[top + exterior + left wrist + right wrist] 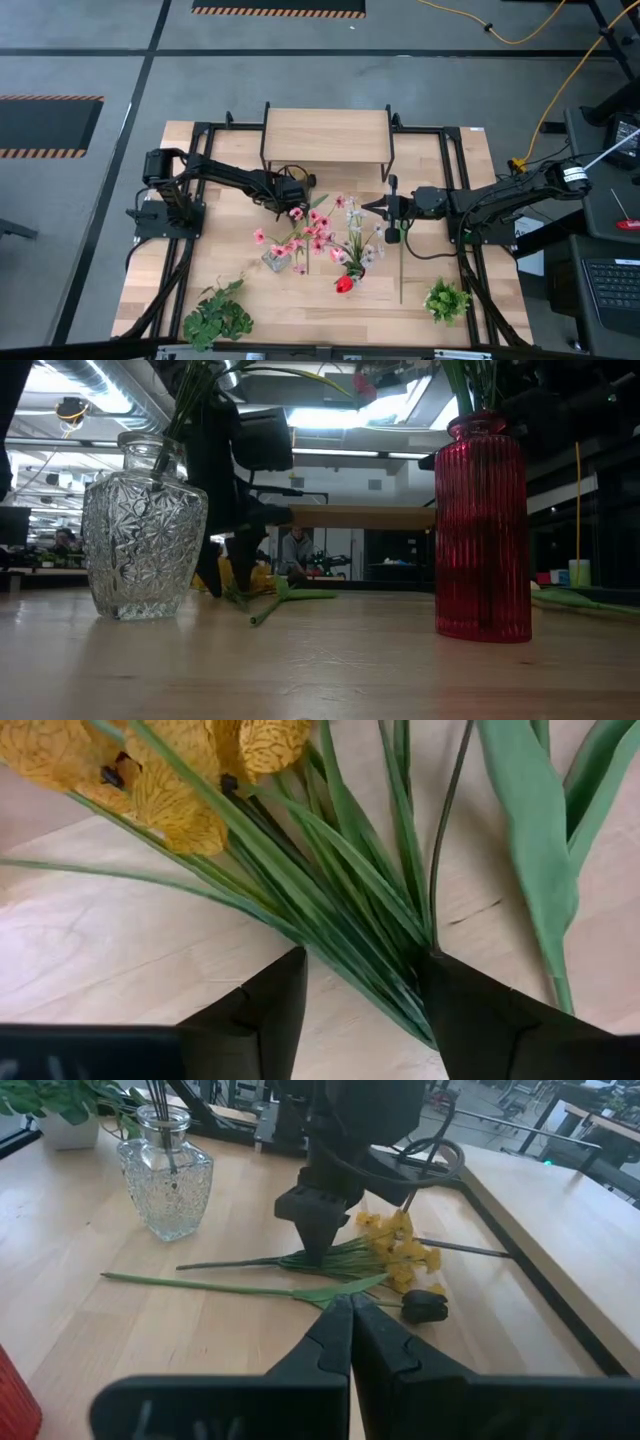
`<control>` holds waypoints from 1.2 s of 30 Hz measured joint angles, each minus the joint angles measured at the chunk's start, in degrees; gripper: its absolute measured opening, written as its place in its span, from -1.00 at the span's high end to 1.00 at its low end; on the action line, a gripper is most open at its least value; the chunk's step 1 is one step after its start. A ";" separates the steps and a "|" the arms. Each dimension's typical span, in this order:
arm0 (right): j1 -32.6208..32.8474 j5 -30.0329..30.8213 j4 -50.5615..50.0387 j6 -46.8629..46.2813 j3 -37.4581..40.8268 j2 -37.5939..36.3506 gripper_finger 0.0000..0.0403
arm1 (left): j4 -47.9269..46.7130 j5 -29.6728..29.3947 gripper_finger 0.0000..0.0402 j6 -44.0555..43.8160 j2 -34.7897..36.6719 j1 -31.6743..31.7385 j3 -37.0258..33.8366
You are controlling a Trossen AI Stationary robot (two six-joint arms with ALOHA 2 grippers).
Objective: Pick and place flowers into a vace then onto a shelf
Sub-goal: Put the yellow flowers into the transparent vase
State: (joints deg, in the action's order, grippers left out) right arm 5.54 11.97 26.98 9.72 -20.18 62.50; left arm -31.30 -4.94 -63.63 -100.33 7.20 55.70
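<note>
High view: two dark arms reach over a light-wood desk (200, 270) toward loose flowers and two vases. The left pincer (291, 190) is down in front of the shelf (326, 136), its fingers (262, 1010) spread on either side of the green stems of a yellow-blossomed flower (398, 1250) that lies flat on the desk; the stems pass between the fingers, but a firm hold on them cannot be told. Just beside that bunch lies a long-stemmed flower with a dark bud (424, 1306). The right pincer (372, 206) hangs near the middle of the desk with its fingers pressed together and nothing between them, pointed at the same loose flowers. A clear cut-glass vase (145, 528) with pink flowers (308, 232) stands in front of the left arm, and a red ribbed vase (483, 525), also with stems in it, stands well apart from it nearer the desk's front. The shelf, a bare board on black legs, stands at the desk's far edge. Two bushy green plants (218, 314) sit at the front corners. Beyond the desk a person (297, 548) shows in the room.
</note>
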 joint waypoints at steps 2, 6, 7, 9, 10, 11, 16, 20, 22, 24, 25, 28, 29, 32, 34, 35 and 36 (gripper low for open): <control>0.00 0.02 -0.26 -0.08 0.00 -0.02 0.98 | -0.17 -0.01 0.17 0.30 0.00 -0.02 0.00; 0.00 0.00 -0.66 -0.19 0.00 -0.02 0.98 | 0.08 0.19 0.37 0.32 0.22 -0.02 -0.04; 0.00 0.00 -0.75 -0.18 0.00 -0.02 0.98 | 0.09 0.21 0.44 0.32 0.22 -0.02 -0.04; 0.00 0.00 -0.75 -0.20 0.00 -0.01 0.98 | 0.13 0.24 0.59 0.32 0.22 -0.06 -0.04; 0.00 0.00 -0.86 -0.20 0.00 -0.02 0.98 | 0.15 0.24 0.67 0.34 0.22 -0.07 -0.04; 0.00 0.00 -1.09 -0.20 0.00 0.00 0.98 | 0.17 0.23 0.75 0.50 0.22 -0.09 -0.04; 0.00 0.00 -2.10 -0.21 0.00 -0.02 0.98 | 0.36 0.01 0.94 2.36 0.75 -0.42 -0.04; 0.00 0.00 -2.05 -0.22 0.00 0.00 0.98 | 0.75 -1.54 0.95 3.65 1.91 -0.43 -0.07; 0.00 0.00 -2.05 -0.42 0.00 -0.02 0.98 | 1.20 -2.35 0.96 4.58 2.72 -0.36 -0.07; 0.00 0.00 -2.04 -0.54 0.00 -0.02 0.98 | 1.39 -3.54 0.96 4.94 3.61 -0.35 -0.07; 0.00 0.00 -2.03 -0.55 0.00 -0.01 0.98 | 1.42 -4.25 0.96 5.49 4.28 -0.35 -0.09; 0.00 0.01 -1.99 -0.59 0.00 -0.02 0.98 | 1.59 -5.88 0.96 7.81 6.08 -0.35 -0.09; 0.00 0.00 -1.99 -0.59 0.00 0.00 0.98 | 1.50 -6.37 0.97 8.44 6.72 -0.35 -0.09; 0.00 0.01 -1.97 -0.61 0.00 -0.02 0.98 | 1.79 -7.33 0.97 11.43 8.84 -0.35 -0.09; 0.00 0.01 -1.94 -0.61 0.00 -0.02 0.98 | 1.80 -7.16 0.97 13.79 9.96 -0.35 -0.09; 0.00 0.02 -1.94 -0.61 0.00 0.00 0.98 | 1.76 -6.56 0.97 15.07 10.53 -0.35 -0.09; 0.00 0.00 -1.94 -0.61 0.00 -0.02 0.98 | 1.69 -5.11 0.97 16.46 11.06 -0.35 -0.09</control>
State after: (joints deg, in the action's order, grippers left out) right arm 5.54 11.97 25.04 9.10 -20.18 62.48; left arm -29.60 -10.05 -47.17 -89.28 6.85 55.61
